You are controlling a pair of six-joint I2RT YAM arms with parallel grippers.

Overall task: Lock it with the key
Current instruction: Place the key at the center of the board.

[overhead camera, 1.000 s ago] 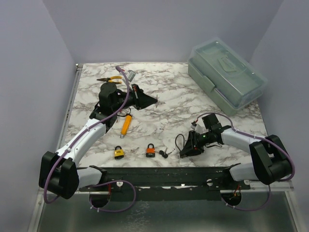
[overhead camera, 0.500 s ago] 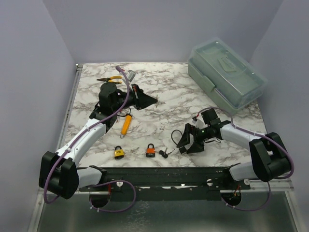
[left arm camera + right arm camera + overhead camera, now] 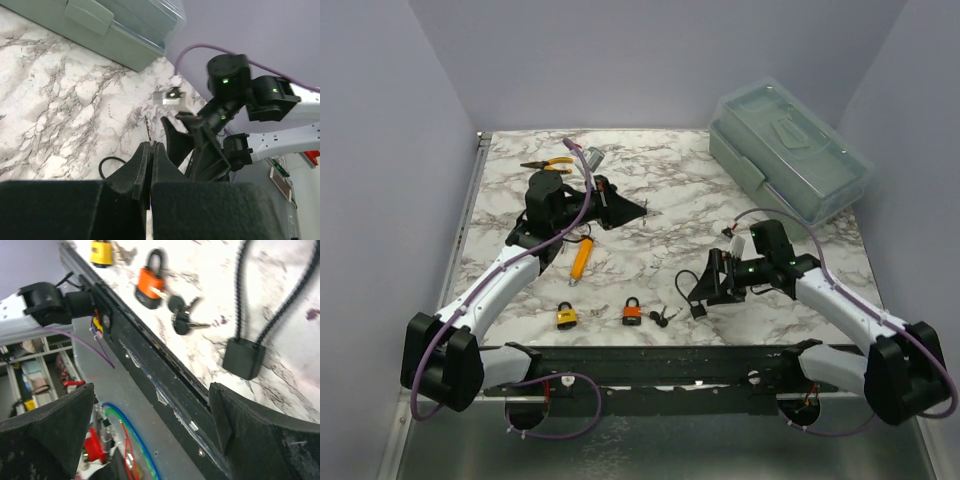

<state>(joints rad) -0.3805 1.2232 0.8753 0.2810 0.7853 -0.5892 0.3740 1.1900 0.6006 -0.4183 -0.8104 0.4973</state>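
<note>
An orange padlock (image 3: 633, 313) (image 3: 148, 287) lies near the table's front edge. A bunch of black-headed keys (image 3: 662, 318) (image 3: 179, 315) lies right beside it, and one blade reaches the padlock's body. To its left lies a yellow padlock (image 3: 566, 317) (image 3: 101, 251). My right gripper (image 3: 712, 285) (image 3: 152, 405) hangs open and empty above the front edge, to the right of the keys. A black cable lock (image 3: 700, 310) (image 3: 244, 359) lies just under it. My left gripper (image 3: 635, 207) (image 3: 150, 150) is shut on nothing, far back at centre-left.
A grey-green toolbox (image 3: 790, 155) (image 3: 115, 25) stands at the back right. An orange-yellow tool with a black cord loop lies by the left arm, and pliers (image 3: 548, 163) lie at the back left. The table's black front rail (image 3: 165, 385) runs below the right gripper.
The right gripper has opened wide and risen from the table by the cable lock, which now lies uncovered. Its arm has swung outward. The left arm has not moved.
</note>
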